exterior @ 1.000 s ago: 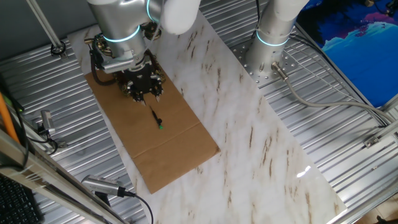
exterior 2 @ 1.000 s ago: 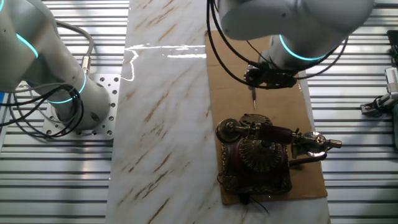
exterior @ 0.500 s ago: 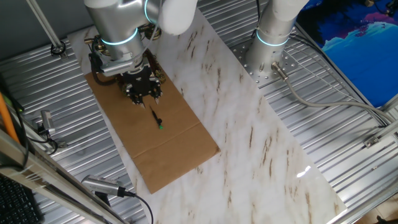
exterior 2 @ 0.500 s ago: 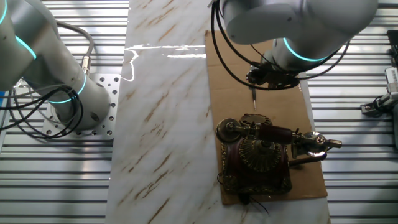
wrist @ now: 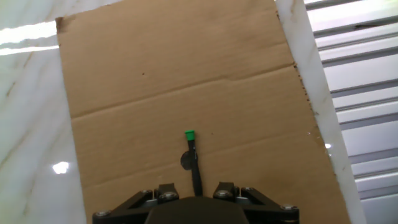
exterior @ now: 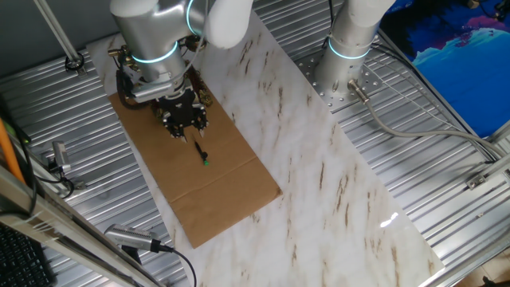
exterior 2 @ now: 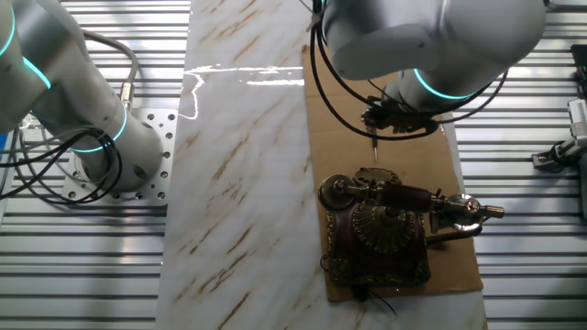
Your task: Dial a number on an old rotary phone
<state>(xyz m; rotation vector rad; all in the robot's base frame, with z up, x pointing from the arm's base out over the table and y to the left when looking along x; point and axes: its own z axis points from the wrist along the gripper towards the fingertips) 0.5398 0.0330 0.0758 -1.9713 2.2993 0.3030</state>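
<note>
A: Item one, the fingers [exterior: 186, 134]: state?
B: Partly open and empty, above a thin black green-tipped stick [wrist: 194, 163], which lies on the cardboard sheet [wrist: 186, 74].
A: Item two, the old rotary phone [exterior 2: 381, 229]: location?
B: On the same cardboard, just beyond the stick's tip, apart from it; handset across its cradle. Cardboard lies on the marble counter [exterior 2: 243, 165].
</note>
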